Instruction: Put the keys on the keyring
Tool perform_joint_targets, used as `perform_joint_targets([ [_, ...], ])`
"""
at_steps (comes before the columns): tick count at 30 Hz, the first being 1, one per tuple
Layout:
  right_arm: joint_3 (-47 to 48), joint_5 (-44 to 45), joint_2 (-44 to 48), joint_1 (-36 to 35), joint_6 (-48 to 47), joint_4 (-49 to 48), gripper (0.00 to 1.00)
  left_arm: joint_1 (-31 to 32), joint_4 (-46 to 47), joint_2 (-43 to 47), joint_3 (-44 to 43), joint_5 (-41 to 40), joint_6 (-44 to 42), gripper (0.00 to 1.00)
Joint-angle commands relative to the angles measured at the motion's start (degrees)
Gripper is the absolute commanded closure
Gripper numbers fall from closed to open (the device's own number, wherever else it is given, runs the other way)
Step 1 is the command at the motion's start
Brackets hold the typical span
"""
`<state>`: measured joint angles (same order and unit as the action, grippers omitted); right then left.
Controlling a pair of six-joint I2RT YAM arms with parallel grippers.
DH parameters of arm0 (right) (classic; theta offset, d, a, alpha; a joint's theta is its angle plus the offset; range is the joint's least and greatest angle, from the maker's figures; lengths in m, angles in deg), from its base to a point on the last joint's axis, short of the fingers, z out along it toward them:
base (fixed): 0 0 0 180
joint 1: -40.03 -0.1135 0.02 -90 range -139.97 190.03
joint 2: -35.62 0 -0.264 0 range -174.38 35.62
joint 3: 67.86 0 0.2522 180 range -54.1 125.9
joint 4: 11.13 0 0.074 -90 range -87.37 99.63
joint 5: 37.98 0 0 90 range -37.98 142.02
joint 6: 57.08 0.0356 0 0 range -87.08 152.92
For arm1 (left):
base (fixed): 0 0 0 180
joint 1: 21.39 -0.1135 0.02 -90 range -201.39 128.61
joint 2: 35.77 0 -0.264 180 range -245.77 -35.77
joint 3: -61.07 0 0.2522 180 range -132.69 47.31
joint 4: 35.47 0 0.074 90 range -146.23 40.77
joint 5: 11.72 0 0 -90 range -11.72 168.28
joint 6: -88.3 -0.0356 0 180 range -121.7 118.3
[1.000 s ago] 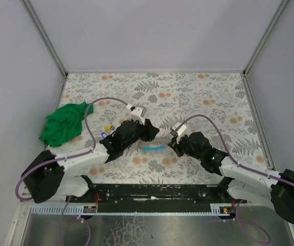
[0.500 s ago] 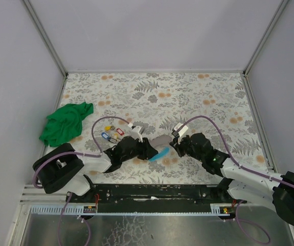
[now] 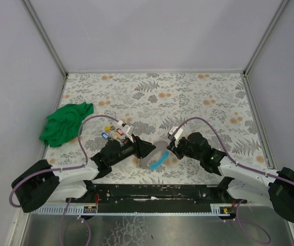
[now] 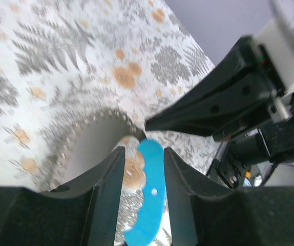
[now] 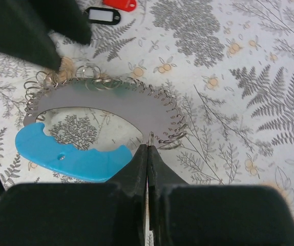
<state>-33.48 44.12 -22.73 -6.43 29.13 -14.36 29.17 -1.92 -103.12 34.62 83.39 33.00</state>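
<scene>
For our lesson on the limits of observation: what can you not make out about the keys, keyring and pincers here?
- keys: top view, too small to count or tell metal from tag.
- Right wrist view: only a black tag and a red tag show; the top edge cuts off the rest.
- right pincer: shut at the rim of the keyring; its own fingers hide any grip.
- left pincer: left wrist view, straddles the blue arc; contact unclear.

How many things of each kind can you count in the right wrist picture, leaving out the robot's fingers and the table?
keyring: 1
red key tag: 1
black key tag: 1
Total: 3
</scene>
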Motion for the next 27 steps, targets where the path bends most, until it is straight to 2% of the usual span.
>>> perform_joint_targets([
  [1, 5.33, -6.47, -2.5, -0.3, -4.42, -2.41, 1.0, -4.76, -8.11, 4.75, -4.18, 5.03, -14.08, 0.64],
  [4, 7.36, -7.78, -4.48, -0.3, -6.36, -2.31, 1.0, -7.16, -8.63, 4.86, -4.98, 7.45, -18.14, 0.64],
  [7, 9.48, -8.08, -6.35, -0.3, -8.71, -1.13, 1.0, -9.06, 2.97, 2.79, -0.69, 10.04, -20.16, 0.61],
  [9, 11.07, -8.77, -7.43, -0.3, -10.18, 0.3, 1.0, -10.97, 6.83, 0.99, 0.67, 12.55, -22.3, 0.56],
  [15, 13.05, -13.05, -9.47, -0.3, -11.81, 2.17, 1.0, -15.04, 9.84, -5.0, -1.71, 25.76, -29.91, 0.47],
  [19, 14.14, -14.2, -10.5, -0.26, -12.6, 2.25, 1.0, -15.21, 14.96, -10.49, -1.67, 31.83, -35.22, 0.46],
  [23, 14.89, -14.93, -12.12, -0.3, -13.17, 3.27, 1.0, -15.32, 13.35, -14.33, -4.19, 37.67, -40.08, 0.47],
  [27, 14.71, -15.69, -12.9, -0.3, -13.15, 2.94, 1.0, -15.41, 13.09, -16.7, -5.43, 39.75, -43.17, 0.51],
])
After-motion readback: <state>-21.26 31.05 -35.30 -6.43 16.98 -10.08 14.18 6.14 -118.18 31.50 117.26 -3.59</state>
